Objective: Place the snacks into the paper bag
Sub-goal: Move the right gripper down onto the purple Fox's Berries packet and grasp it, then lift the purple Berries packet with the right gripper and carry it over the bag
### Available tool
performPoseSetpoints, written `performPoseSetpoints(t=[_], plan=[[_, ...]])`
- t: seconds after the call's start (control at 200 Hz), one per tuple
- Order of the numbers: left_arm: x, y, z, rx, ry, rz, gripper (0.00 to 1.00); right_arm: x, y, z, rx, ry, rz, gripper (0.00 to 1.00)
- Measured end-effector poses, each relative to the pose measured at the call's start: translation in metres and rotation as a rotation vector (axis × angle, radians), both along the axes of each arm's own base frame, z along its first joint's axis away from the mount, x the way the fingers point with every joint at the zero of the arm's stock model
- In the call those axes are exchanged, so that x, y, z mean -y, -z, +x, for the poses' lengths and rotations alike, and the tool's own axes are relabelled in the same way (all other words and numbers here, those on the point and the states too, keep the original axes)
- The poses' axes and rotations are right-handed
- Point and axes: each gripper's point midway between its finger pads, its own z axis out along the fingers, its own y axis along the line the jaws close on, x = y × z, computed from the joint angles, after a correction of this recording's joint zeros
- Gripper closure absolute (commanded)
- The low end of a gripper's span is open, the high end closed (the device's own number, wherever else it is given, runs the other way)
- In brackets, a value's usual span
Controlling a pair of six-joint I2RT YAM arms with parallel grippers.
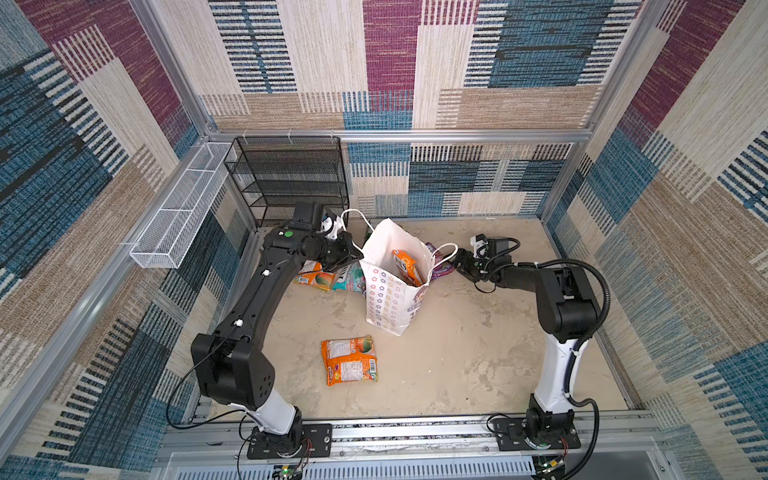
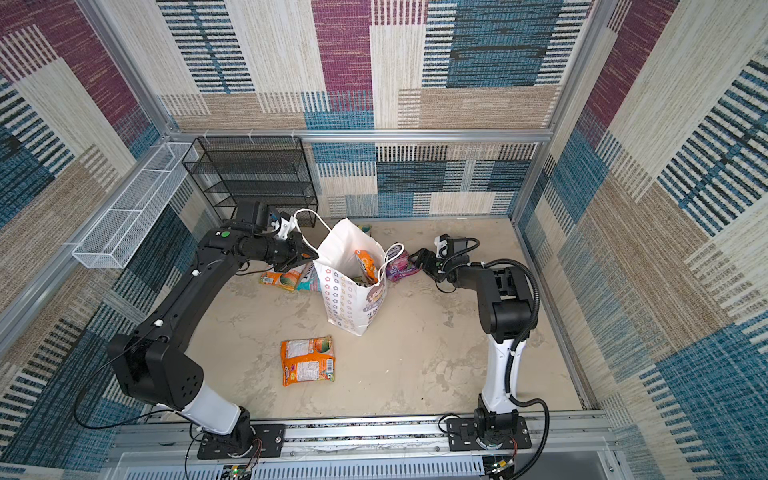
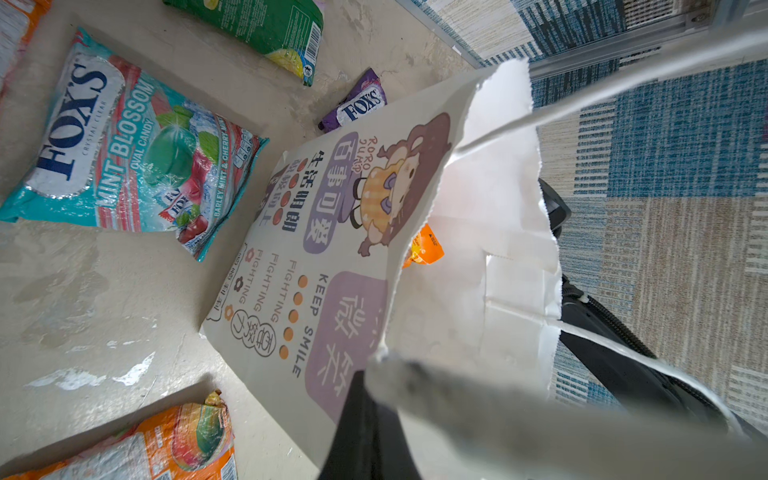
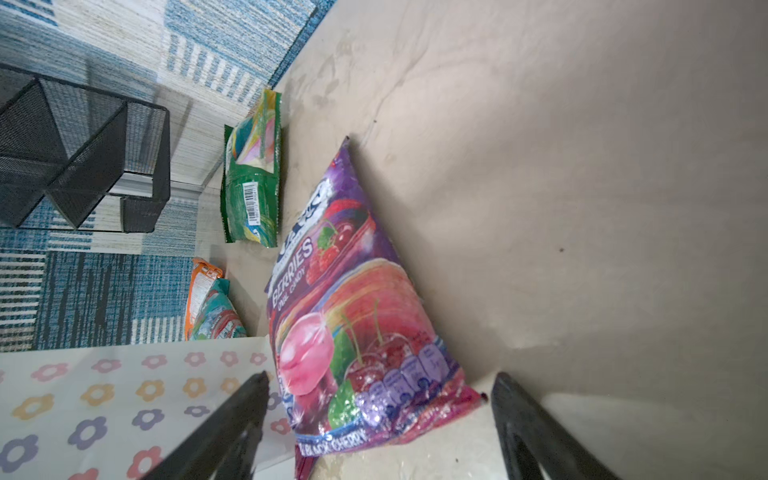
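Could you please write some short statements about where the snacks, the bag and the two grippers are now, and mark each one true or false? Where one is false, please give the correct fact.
1. The paper bag stands upright with an orange packet inside. True.
2. The right gripper is shut on the purple packet. False: its jaws stand open, one on each side of the packet's end, and the packet lies on the table.
3. The left gripper is shut on the bag's rim. True.
4. The green packet lies in front of the bag, nearest the arm bases. False: a second orange packet lies there; the green one lies behind the bag, near the back wall.
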Motion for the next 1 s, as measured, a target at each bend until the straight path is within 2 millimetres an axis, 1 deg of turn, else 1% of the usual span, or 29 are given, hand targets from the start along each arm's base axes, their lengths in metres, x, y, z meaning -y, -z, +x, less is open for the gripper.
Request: performPoseSetpoints(t=[0.105, 0.155, 0.255, 0.305, 0.336, 0.391, 0.406, 0.411, 0.461, 0.496, 0.541, 0.596, 0.661, 0.711, 0.771, 0.851, 0.936, 1.002], plan=[[0.0, -0.003, -0.001, 0.007, -0.002, -0.002, 0.99, -0.009, 0.001, 0.002, 0.016, -0.023, 0.024, 0.18], [0.0, -0.005, -0.002, 0.011, -0.002, -0.004, 0.99, -0.015, 0.002, 0.007, 0.028, -0.045, 0.038, 0.22], [-0.001, -0.007, -0.003, 0.015, -0.003, -0.004, 0.99, -0.026, 0.005, 0.011, 0.038, -0.076, 0.053, 0.25], [-0.001, -0.007, -0.003, 0.015, -0.003, -0.004, 0.99, -0.03, 0.006, 0.011, 0.042, -0.085, 0.056, 0.34], [-0.001, -0.007, -0.003, 0.015, -0.003, -0.004, 0.99, -0.032, 0.007, 0.01, 0.042, -0.088, 0.057, 0.41], [-0.001, -0.007, -0.003, 0.015, -0.003, -0.005, 0.99, -0.034, 0.011, 0.008, 0.029, -0.087, 0.068, 0.52], [-0.001, -0.007, -0.003, 0.015, -0.003, -0.005, 0.99, -0.034, 0.012, 0.007, 0.026, -0.087, 0.07, 0.54], [-0.001, -0.007, -0.003, 0.015, -0.003, -0.005, 0.99, -0.034, 0.013, 0.007, 0.026, -0.087, 0.071, 0.56], [-0.001, -0.007, -0.003, 0.015, -0.003, -0.005, 0.99, -0.035, 0.018, 0.008, 0.014, -0.08, 0.08, 0.66], [-0.001, -0.007, -0.003, 0.016, -0.003, -0.005, 0.99, -0.036, 0.021, 0.008, 0.006, -0.076, 0.086, 0.7], [-0.001, -0.007, -0.003, 0.016, -0.003, -0.005, 0.99, -0.039, 0.025, 0.011, 0.0, -0.074, 0.094, 0.79], [-0.001, -0.008, -0.003, 0.017, -0.003, -0.005, 0.99, -0.044, 0.028, 0.013, -0.001, -0.078, 0.098, 0.86], [-0.001, -0.008, -0.003, 0.017, -0.003, -0.005, 0.99, -0.047, 0.03, 0.012, -0.005, -0.071, 0.094, 0.91], [-0.001, -0.008, -0.003, 0.016, -0.002, -0.006, 0.98, -0.048, 0.032, 0.008, -0.009, -0.067, 0.089, 0.94], [-0.001, -0.008, -0.002, 0.015, -0.001, -0.009, 0.99, -0.048, 0.03, 0.0, -0.012, -0.061, 0.088, 0.96], [-0.001, -0.007, -0.002, 0.013, -0.001, -0.01, 0.99, -0.046, 0.027, -0.017, -0.042, -0.06, 0.086, 1.0], [0.0, -0.007, -0.002, 0.012, 0.001, -0.012, 0.99, -0.041, 0.018, -0.028, -0.054, -0.046, 0.073, 1.0], [0.001, -0.008, -0.003, 0.01, 0.006, -0.019, 0.98, -0.038, 0.001, -0.038, -0.051, -0.043, 0.069, 1.0]])
